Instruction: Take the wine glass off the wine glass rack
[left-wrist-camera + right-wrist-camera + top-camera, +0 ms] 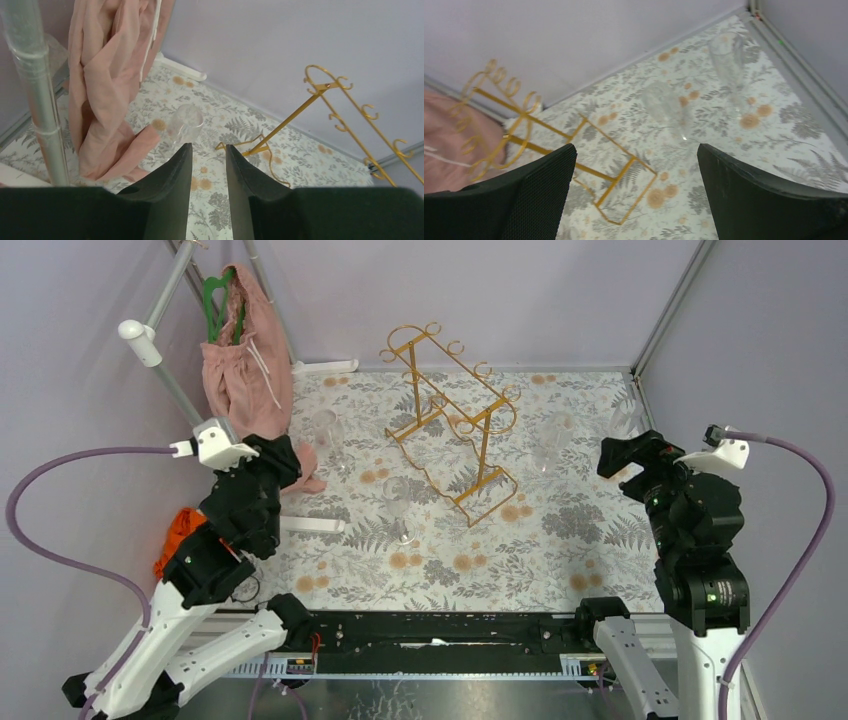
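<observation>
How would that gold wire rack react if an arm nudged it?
The wine glass rack is thin wire, so probably light and easily slid. Standing tall on two slim frame feet, it might tip if pushed high. The wire may flex slightly.

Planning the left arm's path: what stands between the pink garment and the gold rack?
One clear wine glass stands there on the floral cloth; the top view shows it.

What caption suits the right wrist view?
Open right gripper facing the rack, a near glass and a far glass on the table.
</observation>
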Tool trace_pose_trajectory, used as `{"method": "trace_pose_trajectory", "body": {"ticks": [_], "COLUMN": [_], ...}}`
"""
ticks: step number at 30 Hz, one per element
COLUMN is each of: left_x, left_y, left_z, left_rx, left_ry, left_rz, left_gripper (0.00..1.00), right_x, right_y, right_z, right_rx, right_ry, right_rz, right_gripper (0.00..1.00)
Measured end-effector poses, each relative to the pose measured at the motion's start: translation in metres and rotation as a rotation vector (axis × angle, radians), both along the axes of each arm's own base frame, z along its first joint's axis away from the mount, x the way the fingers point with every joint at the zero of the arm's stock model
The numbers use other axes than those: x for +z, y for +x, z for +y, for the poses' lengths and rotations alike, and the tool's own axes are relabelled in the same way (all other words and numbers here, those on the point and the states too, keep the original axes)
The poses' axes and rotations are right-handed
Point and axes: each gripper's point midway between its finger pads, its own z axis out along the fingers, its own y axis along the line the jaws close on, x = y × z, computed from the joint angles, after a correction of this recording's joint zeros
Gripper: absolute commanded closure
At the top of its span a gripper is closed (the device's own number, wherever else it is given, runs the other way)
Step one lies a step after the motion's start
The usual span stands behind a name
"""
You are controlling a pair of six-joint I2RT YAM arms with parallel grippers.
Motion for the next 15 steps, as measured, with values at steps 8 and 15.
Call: {"method": "trace_pose_trajectory", "body": {"ticks": [8, 15], "left_x": [-0.03, -0.027], "left_y": [0.007, 0.003], "left_z": [-0.001, 0.005], "left_rx": [0.05, 0.065], "left_ry": [0.013, -0.014], "left_rz": [0.064, 0.048], "left_gripper": [0.57, 0.53], "right_x": [-0.047, -0.052], "right_y": [-0.001, 0.002], "right_z": [-0.027, -0.032], "right_rx": [-0.13, -0.159], "right_ry": [-0.087, -0.101], "right_rz": [0.129, 0.156], "right_gripper": [0.0, 0.0]}}
